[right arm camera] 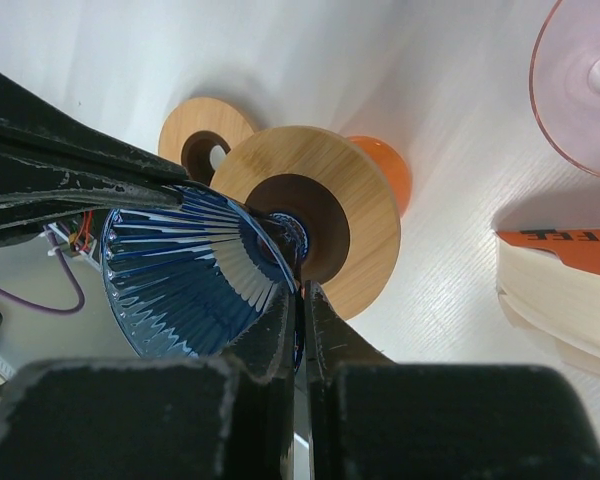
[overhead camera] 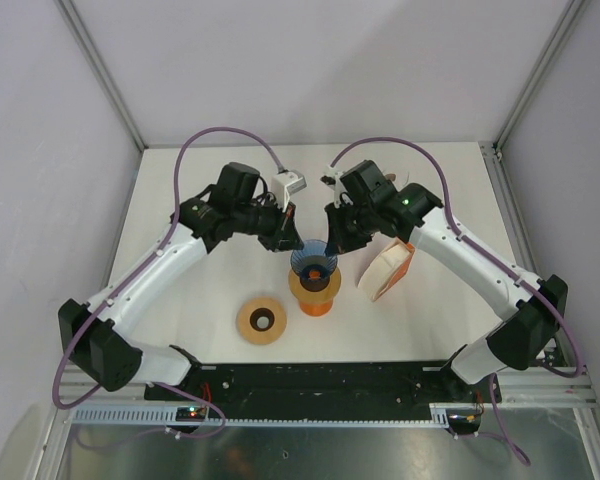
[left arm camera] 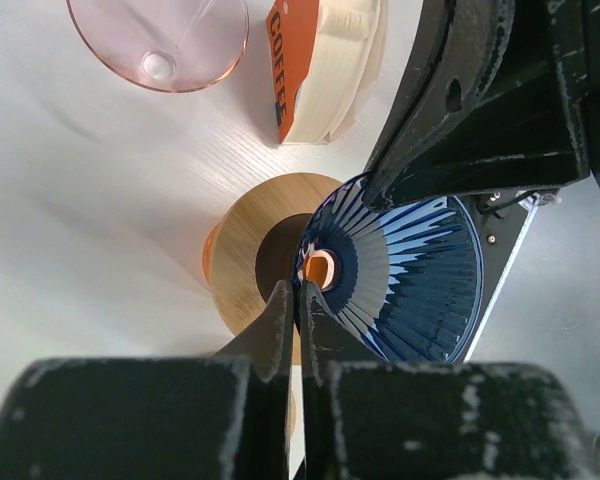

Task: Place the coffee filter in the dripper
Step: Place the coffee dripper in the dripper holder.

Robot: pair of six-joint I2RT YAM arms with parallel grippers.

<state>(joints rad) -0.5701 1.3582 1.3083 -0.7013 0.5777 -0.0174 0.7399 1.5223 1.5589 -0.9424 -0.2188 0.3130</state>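
Top external view: toward the near-left part of the white surface a flat wooden ring with a dark hole lies alone. Just right of it and farther back, the left tool reaches in from the left. The left wrist view shows its two black fingers pressed together on the near rim of the dripper, pinching the thin wall between them.

The dripper sits around the middle of the surface. It is a translucent blue cone with fine ribs fanning out from its throat. Its long axis is upright: the wide mouth faces up and the narrow end sits in the dark centre hole of a round wooden disc. The disc rests on a glossy orange stand.

The right tool comes in from the right. In the right wrist view its fingers are likewise closed on the rim, gripping the dripper's wall on the opposite side.

Further right, the coffee filters are near the stand but apart from it. They form a thick stack of cream paper in an orange printed sleeve, standing on edge. The stack's length runs from the near-left toward the far-right.

Beyond the stack, the wrist views show a clear pink glass cone, smooth-walled.
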